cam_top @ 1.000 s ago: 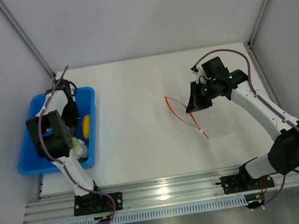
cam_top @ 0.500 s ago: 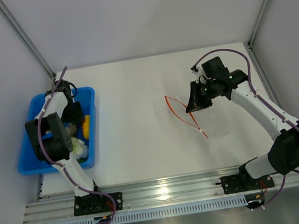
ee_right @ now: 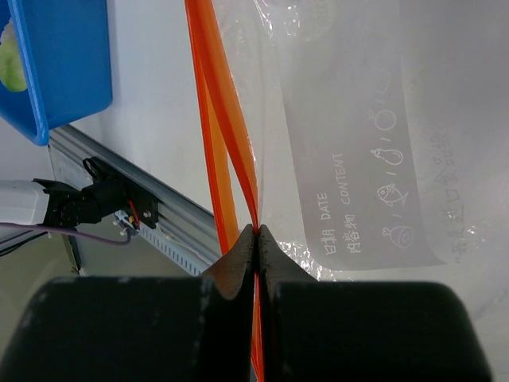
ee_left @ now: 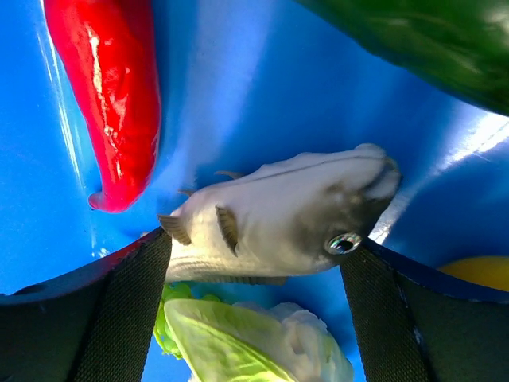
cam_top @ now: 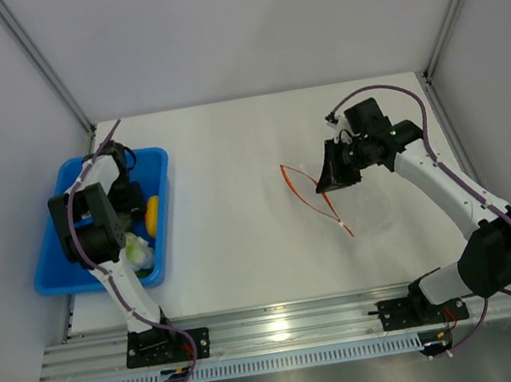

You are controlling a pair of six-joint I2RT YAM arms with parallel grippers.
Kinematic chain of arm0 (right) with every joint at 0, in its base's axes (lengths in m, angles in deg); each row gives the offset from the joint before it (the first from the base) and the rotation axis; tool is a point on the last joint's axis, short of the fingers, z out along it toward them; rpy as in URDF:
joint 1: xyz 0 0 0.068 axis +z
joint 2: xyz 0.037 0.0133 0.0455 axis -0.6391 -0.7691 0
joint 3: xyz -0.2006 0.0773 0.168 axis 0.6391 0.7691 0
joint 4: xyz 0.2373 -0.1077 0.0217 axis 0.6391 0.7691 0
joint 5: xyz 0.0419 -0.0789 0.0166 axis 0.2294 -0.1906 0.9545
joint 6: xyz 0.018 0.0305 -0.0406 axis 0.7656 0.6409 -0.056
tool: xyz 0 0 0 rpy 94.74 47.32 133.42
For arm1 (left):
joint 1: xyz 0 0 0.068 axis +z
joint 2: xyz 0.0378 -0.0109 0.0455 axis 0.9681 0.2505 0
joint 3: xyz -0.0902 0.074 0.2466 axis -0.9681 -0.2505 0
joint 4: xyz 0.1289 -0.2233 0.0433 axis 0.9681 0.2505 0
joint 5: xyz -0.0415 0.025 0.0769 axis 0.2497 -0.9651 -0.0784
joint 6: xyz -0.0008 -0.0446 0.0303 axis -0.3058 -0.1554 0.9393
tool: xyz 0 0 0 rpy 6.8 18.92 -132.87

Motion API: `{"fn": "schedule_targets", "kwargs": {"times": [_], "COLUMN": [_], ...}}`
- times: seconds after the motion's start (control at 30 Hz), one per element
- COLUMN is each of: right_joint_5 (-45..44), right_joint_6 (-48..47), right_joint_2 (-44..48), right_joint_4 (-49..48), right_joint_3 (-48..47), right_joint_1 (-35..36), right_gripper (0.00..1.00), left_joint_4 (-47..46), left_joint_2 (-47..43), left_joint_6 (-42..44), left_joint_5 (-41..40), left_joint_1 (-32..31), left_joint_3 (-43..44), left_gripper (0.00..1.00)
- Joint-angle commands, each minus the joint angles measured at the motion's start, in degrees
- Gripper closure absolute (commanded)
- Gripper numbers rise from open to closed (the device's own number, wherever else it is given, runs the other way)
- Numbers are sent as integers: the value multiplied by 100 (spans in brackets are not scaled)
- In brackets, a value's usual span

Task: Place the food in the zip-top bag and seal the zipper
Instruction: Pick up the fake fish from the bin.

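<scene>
Change in the last second: left arm has re-posed inside the blue tray (cam_top: pixel 63 274) and the tray has slid a touch toward counter (cam_top: pixel 233 175) centre. Right arm hasn't moved.

Left gripper (ee_left: pixel 254 248) now straddles a grey-white toy fish (ee_left: pixel 278 215), one finger at each end. Can't tell if it's actually clamped or just bracketing. So pick is in progress, and nothing is in the bag yet.

Right gripper (ee_right: pixel 254 239) is pinched tight on the zipper (ee_right: pixel 219 119), holding the mouth of the zip-top bag (ee_right: pixel 358 119) apart. The bag lies right of centre, toward the right edge.

All food sits in the tray at the left edge, near-left corner. Red chili (ee_left: pixel 111 95), cucumber (ee_left: pixel 429 40), leafy vegetable (ee_left: pixel 238 342) and yellow piece (ee_left: pixel 477 274) crowd the fish.

Room: tight inside the tray, with walls and neighbours close. My guess is a straight lift is safest. Open counter between tray and bag for the carry. The bag mouth gap looks narrow.
</scene>
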Motion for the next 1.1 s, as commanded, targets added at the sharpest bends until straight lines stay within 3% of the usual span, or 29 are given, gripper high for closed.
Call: {"fn": "schedule_targets", "kwargs": {"times": [0.0,0.07,0.17,0.53,1.07], "right_joint_5": [167,176,211,150,132], "right_joint_6": [41,32,50,129,102], "right_joint_2": [148,113,86,156,183], "right_joint_4": [-125,-116,-134,-213,-265], "right_joint_3": [72,72,55,151,116], "right_joint_1": [-17,-17,-25,-17,-25], "right_gripper": [100,100,100,100,100], "left_joint_4": [-1,-28,-62,-63,78], "left_joint_2": [122,131,184,35,-1775], "left_joint_6": [56,39,30,-58,-488], "left_joint_5": [-2,-10,-54,51,314], "left_joint_1": [-9,17,35,96,70], "left_joint_3": [71,27,-43,-96,-334], "left_gripper": [17,21,35,99,100]}}
